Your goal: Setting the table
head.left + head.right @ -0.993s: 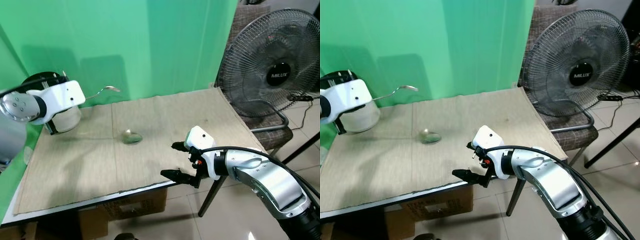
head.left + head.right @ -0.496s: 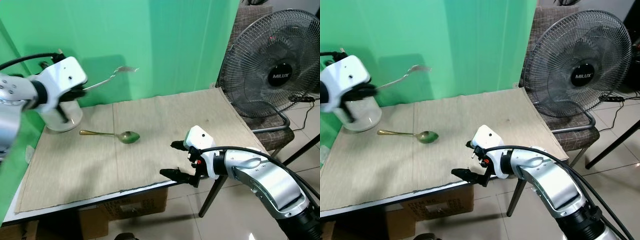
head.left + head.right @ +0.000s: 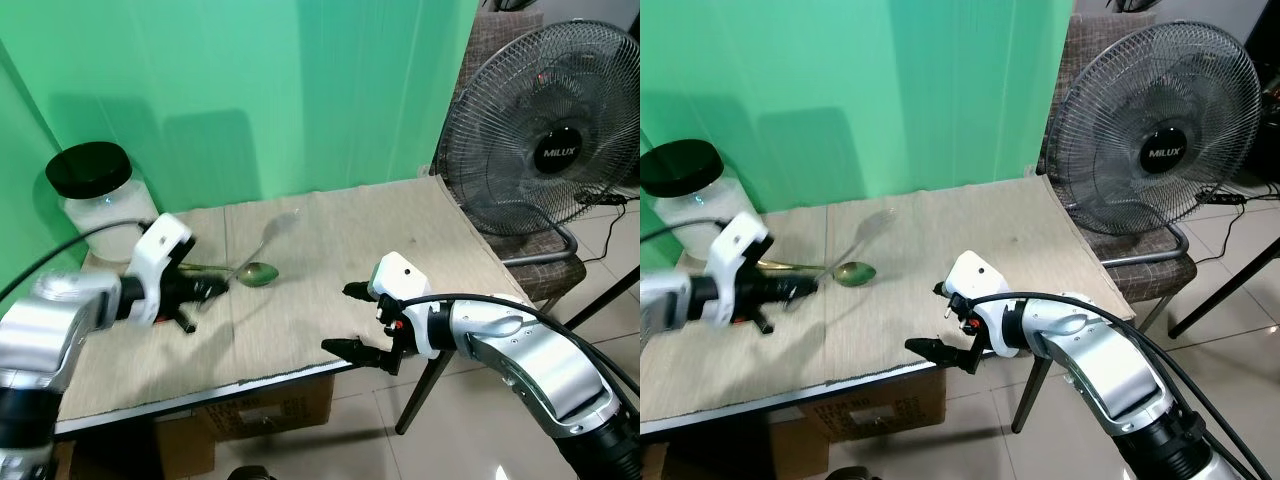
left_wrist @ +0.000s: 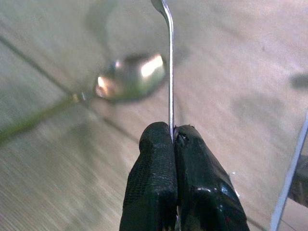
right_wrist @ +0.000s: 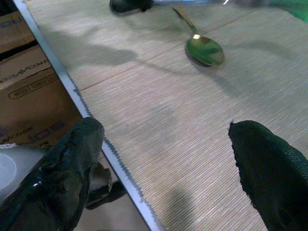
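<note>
At the far left corner of the table [image 3: 300,372], which is covered by a beige woven cloth [image 3: 330,250], stands a clear glass jar with a black lid [image 3: 98,200], whitish inside; its contents cannot be told. Just in front of it, the left gripper [image 3: 212,289] hangs low over the cloth, fingers clamped on the handle of a thin silver utensil [image 3: 262,238] whose long axis runs up and away toward the green backdrop. Beside it, a gold-green metal spoon [image 3: 240,272] lies flat, bowl pointing right, handle pointing left toward the jar. The right gripper [image 3: 348,318] hovers at the table's near edge, fingers spread apart and empty. A black standing fan [image 3: 545,130] sits at right.
</note>
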You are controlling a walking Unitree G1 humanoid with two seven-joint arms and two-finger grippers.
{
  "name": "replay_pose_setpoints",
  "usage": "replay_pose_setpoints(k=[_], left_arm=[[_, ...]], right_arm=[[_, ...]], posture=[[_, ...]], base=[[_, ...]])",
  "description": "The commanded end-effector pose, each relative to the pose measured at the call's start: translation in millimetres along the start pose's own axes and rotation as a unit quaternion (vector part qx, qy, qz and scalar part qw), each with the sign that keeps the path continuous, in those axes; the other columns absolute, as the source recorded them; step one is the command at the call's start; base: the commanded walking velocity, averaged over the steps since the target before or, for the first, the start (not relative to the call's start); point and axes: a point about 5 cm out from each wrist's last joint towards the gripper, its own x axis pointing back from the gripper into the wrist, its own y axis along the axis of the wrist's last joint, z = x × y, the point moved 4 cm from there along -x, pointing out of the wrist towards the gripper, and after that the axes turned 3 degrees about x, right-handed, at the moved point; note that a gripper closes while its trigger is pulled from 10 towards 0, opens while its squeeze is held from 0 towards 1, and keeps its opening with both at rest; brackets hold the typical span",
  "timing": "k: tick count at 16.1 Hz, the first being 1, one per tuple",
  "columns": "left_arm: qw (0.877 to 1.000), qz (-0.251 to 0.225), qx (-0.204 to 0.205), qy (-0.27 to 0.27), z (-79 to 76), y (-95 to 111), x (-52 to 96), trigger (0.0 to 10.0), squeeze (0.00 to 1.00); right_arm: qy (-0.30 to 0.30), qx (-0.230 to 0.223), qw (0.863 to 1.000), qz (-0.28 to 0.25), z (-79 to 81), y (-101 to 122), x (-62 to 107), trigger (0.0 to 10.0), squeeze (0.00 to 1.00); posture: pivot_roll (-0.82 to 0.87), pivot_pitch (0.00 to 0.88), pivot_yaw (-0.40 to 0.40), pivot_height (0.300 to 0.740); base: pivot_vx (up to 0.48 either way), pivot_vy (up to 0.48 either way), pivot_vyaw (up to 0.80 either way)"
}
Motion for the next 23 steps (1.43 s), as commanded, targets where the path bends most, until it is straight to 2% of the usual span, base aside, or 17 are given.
replay_pose_setpoints(k=[1, 3, 5, 6, 7, 8, 9, 12, 13, 15, 16, 17, 19, 21, 22, 23], left_arm=[[1.000, 0.021, 0.003, 0.007, 4.6, -11, 5.1, 0.0, 0.00], [0.999, 0.040, 0.012, 0.013, 7.5, -23, 9.1, 0.0, 0.00], [0.998, 0.062, 0.011, 0.016, 10.7, -34, 16.9, 0.0, 0.00], [0.998, 0.065, 0.010, 0.016, 11.6, -35, 18.4, 1.2, 0.00], [0.997, 0.068, 0.007, 0.022, 14.2, -37, 18.9, 10.0, 0.00], [0.996, 0.075, 0.000, 0.038, 20.5, -39, 18.5, 10.0, 0.27], [0.995, 0.082, -0.007, 0.050, 26.0, -41, 19.2, 10.0, 1.00], [0.992, 0.093, -0.027, 0.086, 41.6, -39, 25.8, 10.0, 1.00], [0.988, 0.103, -0.044, 0.111, 51.9, -36, 33.8, 10.0, 1.00], [0.984, 0.103, -0.060, 0.131, 58.0, -31, 38.2, 10.0, 1.00], [0.980, 0.092, -0.082, 0.155, 63.8, -22, 37.3, 10.0, 1.00], [0.980, 0.067, -0.092, 0.161, 60.6, -8, 26.2, 10.0, 1.00], [0.983, 0.052, -0.098, 0.149, 49.3, -2, 11.6, 10.0, 1.00], [0.980, 0.044, -0.105, 0.166, 46.9, -1, 0.2, 10.0, 1.00], [0.978, 0.040, -0.109, 0.174, 47.0, 0, -4.3, 10.0, 0.00], [0.977, 0.041, -0.113, 0.174, 45.9, -2, -7.7, 10.0, 0.00]], right_arm=[[0.005, 0.006, 1.000, 0.001, 0.6, 0, 1.6, 10.0, 0.00], [0.013, 0.006, 1.000, 0.001, 2.4, 0, 1.8, 10.0, 0.00], [0.054, 0.017, 0.998, 0.001, 14.3, 0, 3.4, 10.0, 0.00], [0.066, 0.022, 0.998, 0.002, 17.7, -1, 3.9, 10.0, 0.00], [0.071, 0.025, 0.997, 0.004, 18.8, -1, 4.0, 10.0, 0.00], [0.071, 0.025, 0.997, 0.004, 18.4, -1, 3.7, 10.0, 0.00], [0.064, 0.025, 0.998, 0.007, 15.6, -3, 2.5, 10.0, 0.00], [0.058, 0.025, 0.998, 0.011, 11.9, -5, 2.1, 10.0, 0.00], [0.059, 0.025, 0.998, 0.011, 11.9, -5, 2.4, 10.0, 0.00], [0.059, 0.025, 0.998, 0.011, 11.9, -6, 2.8, 10.0, 0.00], [0.059, 0.025, 0.998, 0.012, 12.1, -6, 3.0, 10.0, 0.00], [0.060, 0.026, 0.998, 0.013, 11.8, -7, 3.0, 10.0, 0.00], [0.059, 0.028, 0.998, 0.013, 11.3, -7, 2.6, 10.0, 0.00], [0.056, 0.030, 0.998, 0.012, 9.9, -6, 2.6, 10.0, 0.00], [0.055, 0.031, 0.998, 0.012, 9.4, -6, 2.4, 10.0, 0.00], [0.056, 0.032, 0.998, 0.012, 9.1, -6, 2.1, 10.0, 0.00]], posture=[[0.08, 0.000, 0.001, 0.740], [0.08, 0.000, 0.000, 0.740], [0.09, 0.000, -0.009, 0.740], [0.09, 0.000, -0.011, 0.740], [0.10, 0.000, -0.014, 0.740], [0.10, 0.000, -0.015, 0.740], [0.10, 0.000, -0.015, 0.740], [0.10, 0.000, -0.017, 0.740], [0.10, 0.000, -0.017, 0.740], [0.10, 0.000, -0.019, 0.740], [0.10, 0.000, -0.020, 0.740], [0.10, 0.000, -0.021, 0.740], [0.10, 0.000, -0.019, 0.740], [0.10, 0.000, -0.017, 0.740], [0.10, 0.000, -0.017, 0.740], [0.10, 0.000, -0.025, 0.740]], base=[[0.000, 0.000, 0.00], [0.000, 0.000, 0.00], [0.000, 0.000, 0.00], [0.000, 0.000, 0.00], [0.000, 0.000, 0.00], [0.000, 0.000, 0.00], [0.000, 0.000, 0.00], [0.000, 0.000, 0.00], [0.000, 0.000, 0.00], [0.000, 0.000, 0.00], [0.000, 0.000, 0.00], [0.000, 0.000, 0.00], [0.000, 0.000, 0.00], [0.000, 0.000, 0.00], [0.000, 0.000, 0.00], [0.000, 0.000, 0.00]])
